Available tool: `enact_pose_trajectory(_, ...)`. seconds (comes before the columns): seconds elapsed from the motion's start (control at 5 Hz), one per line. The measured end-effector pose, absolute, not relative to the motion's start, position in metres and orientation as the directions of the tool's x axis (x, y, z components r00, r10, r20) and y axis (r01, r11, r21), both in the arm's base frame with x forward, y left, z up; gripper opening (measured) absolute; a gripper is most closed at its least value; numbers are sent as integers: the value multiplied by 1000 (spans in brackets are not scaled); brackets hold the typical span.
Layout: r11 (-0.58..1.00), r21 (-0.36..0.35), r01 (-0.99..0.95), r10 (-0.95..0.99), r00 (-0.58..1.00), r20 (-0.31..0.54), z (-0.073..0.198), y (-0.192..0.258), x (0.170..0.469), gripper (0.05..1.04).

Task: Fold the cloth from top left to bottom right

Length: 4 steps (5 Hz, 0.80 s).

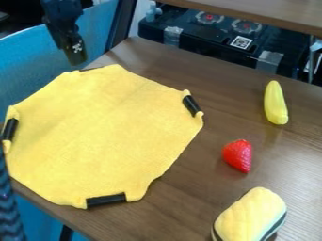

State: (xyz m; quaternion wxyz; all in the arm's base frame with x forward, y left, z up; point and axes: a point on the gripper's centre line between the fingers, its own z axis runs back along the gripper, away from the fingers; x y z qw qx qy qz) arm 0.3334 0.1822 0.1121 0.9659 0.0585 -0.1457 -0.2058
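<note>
- The yellow cloth point(104, 136) lies spread out on the left of the brown surface point(189, 193), its corners turned in over black pieces point(106, 200); perhaps these keep the corners firm and give an edge worth gripping.
- The claw point(75, 55) hangs at the far left, just beyond the cloth's far edge. That suits a fold begun from this side, since the grip would then have to cross the cloth only once.
- I can't tell whether the claw is apart or together; its tip is a dark shape, seemingly with nothing in it.
- The fold has yet to be made, so the step in hand looks to be lining up with the far left edge. Next the claw likely needs to go low there, take the hem and carry it toward the near right.
- A thin pinch could slip, or a grip without lift could drag the whole cloth along.
- The strawberry point(238, 155), the long yellow toy point(275, 103) and the plump yellow one point(248, 219) sit to the right, apart from the cloth. That spacing should leave the fold room, provided the cloth isn't pulled too far over.
</note>
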Motion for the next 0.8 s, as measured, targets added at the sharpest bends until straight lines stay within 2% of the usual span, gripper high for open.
enact_pose_trajectory(0.2, 903, 223, 368, -419, 871, 258, 99, 189, 343, 999)
enact_pose_trajectory(0.4, 902, 279, 328, -409, 856, 315, 98, 192, 355, 1000)
enact_pose_trajectory(0.8, 900, 305, 313, -395, 880, 263, 77, 199, 378, 999)
